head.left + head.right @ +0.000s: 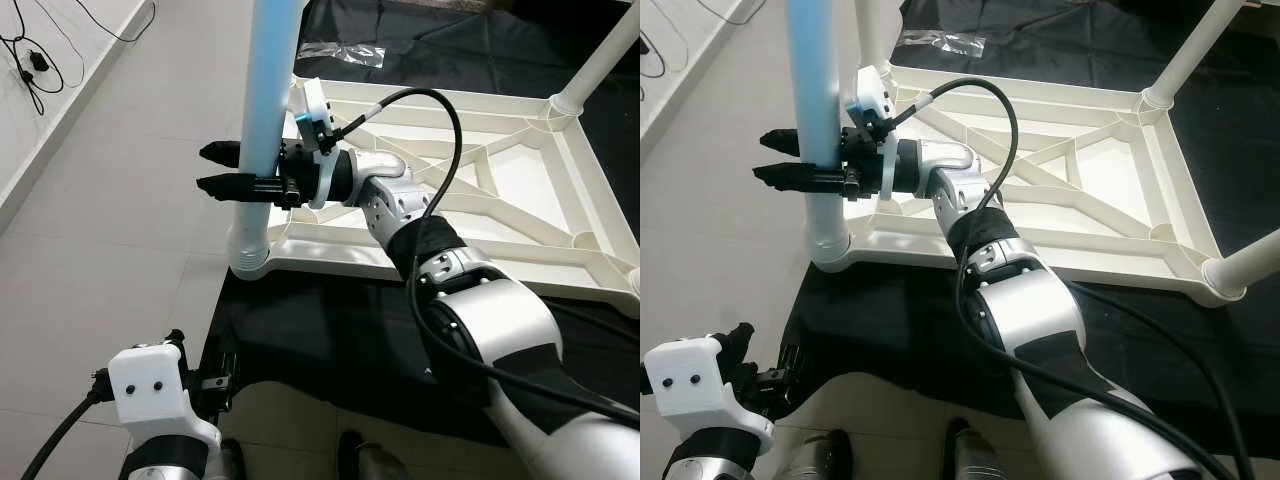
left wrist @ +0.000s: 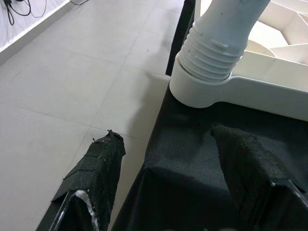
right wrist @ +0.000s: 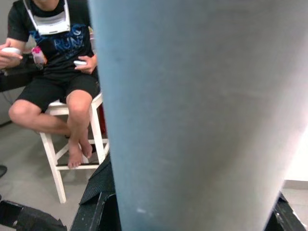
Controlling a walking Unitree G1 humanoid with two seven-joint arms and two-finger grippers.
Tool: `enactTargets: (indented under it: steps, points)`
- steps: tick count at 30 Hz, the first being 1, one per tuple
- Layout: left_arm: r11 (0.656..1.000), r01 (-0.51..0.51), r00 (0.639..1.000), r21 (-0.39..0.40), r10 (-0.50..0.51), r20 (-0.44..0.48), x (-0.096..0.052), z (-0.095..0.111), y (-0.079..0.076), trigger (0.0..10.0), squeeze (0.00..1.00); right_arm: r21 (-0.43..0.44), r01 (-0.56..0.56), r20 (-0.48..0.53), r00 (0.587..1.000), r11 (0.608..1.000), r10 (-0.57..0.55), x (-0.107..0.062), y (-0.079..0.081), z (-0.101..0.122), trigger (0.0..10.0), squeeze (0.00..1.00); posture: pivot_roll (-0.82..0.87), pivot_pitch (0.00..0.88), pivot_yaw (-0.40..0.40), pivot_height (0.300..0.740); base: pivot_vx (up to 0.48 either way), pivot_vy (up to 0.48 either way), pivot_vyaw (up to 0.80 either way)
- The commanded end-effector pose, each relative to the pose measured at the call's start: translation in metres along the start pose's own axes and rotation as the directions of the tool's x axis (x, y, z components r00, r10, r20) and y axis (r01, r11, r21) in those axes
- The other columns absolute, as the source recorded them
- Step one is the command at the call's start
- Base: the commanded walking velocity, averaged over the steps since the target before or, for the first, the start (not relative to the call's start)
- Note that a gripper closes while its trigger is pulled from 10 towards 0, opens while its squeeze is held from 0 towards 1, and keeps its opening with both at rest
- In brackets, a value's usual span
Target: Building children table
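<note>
Left gripper: hanging, its two black fingers spreading apart with nothing between them, over the edge of the black cloth.
Black cloth: draped over a raised worktable under the table top.
Table top: a white ribbed plastic frame, lying upside down on the cloth.
Blue leg: standing upright in the near left corner socket, its ribbed white base sitting in the collar.
Right gripper: reaching across from the right, fingers pinching the blue leg partway up.
Other legs: white, rising from the far corners.
Plastic bag: lying clear and crumpled on the cloth beyond the frame.
Person: sitting on a white stool, barefoot, in a black shirt with partly legible blue lettering reading "RUN".
</note>
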State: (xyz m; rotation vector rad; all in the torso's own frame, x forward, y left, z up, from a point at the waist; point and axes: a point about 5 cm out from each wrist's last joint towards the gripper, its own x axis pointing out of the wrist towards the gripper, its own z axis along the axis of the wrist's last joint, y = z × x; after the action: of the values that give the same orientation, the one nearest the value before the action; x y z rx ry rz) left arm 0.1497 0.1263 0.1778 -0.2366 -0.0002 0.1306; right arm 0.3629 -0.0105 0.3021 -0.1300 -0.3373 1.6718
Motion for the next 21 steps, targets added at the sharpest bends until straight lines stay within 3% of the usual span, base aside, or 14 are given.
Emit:
enactTargets:
  steps: [1, 21]
  points:
    - [0.998, 0.049, 0.998, -0.033, -0.051, -0.035, -0.004, -0.006, -0.014, 10.0, 0.00, 0.057, -0.085, -0.060, 0.994, 0.995, 0.089, 0.002, 0.010, -0.020, 10.0, 0.00, 0.10, 0.290, -0.094, 0.740, 0.000, 0.000, 0.00]
    - [0.999, 0.046, 0.998, -0.030, -0.047, -0.030, -0.005, -0.005, -0.016, 10.0, 0.00, 0.052, -0.205, -0.261, 0.942, 0.977, 0.211, 0.009, 0.021, -0.039, 10.0, 0.00, 0.09, 0.303, -0.109, 0.740, 0.000, 0.000, 0.00]
